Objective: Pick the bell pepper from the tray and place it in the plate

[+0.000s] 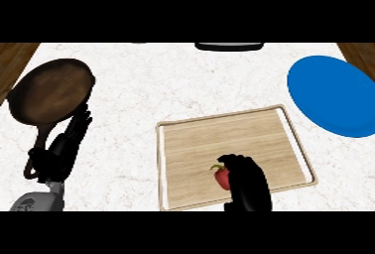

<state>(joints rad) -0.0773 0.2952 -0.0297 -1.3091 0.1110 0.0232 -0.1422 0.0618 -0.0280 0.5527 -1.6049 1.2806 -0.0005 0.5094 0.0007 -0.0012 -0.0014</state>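
Note:
A red bell pepper [220, 178] with a green stem lies on the wooden tray [219, 136], near the tray's front edge. My right hand [247, 183] is over the tray's front part, its fingers curled round the pepper's right side and hiding part of it. The blue plate [330, 94] lies at the right of the counter, beyond the tray's far right corner. My left hand [70, 141] rests open at the left, fingers up, beside the pan's handle.
A dark brown frying pan [51, 89] lies at the far left with its handle pointing toward me. A dark object [228, 46] shows at the counter's far edge. Wooden floor shows past both far corners.

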